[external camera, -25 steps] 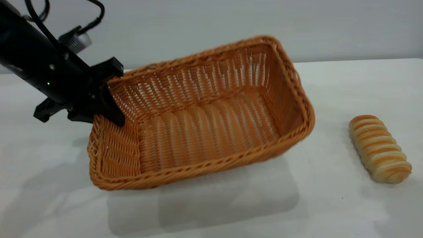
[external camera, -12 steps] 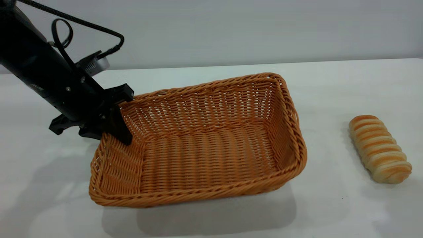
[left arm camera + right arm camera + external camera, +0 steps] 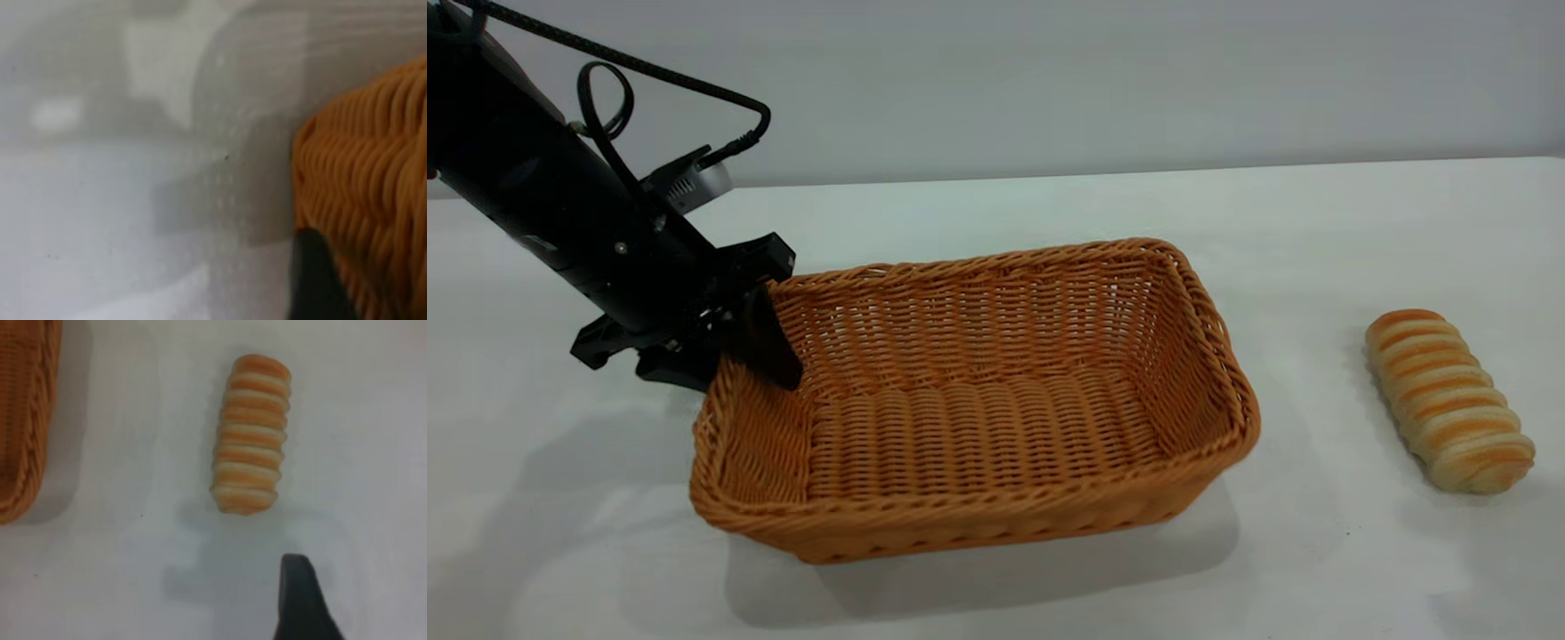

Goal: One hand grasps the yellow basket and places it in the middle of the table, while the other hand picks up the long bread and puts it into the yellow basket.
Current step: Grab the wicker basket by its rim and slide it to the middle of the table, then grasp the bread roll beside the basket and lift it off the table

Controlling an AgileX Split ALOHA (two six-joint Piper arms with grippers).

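Releasing the yellow basket (image 3: 996, 418)'s left rim, left gripper (image 3: 743, 342) fingers opening; long bread (image 3: 1449, 400) lengthwise toward camera.

Upper left of the exterior frame, there's the left arm (image 3: 543, 213): a thick, matte black tube, running down toward centre-left. A small pale screw head (image 3: 615, 249) glints on its side. At its lower end, a blocky black bracket spreads into angular wings, and a dark, tapered finger (image 3: 769, 342) sticks out below it. A braided black cable (image 3: 631, 64) sweeps across the top left corner, and a thinner one curls into a loop (image 3: 600, 93) just under it. The cable plugs into a small silver-grey box (image 3: 694, 182) with a slotted face, riding on the arm's upper side. In each wrist view, one black fingertip, rounded and tapering, pokes in at the lower edge.
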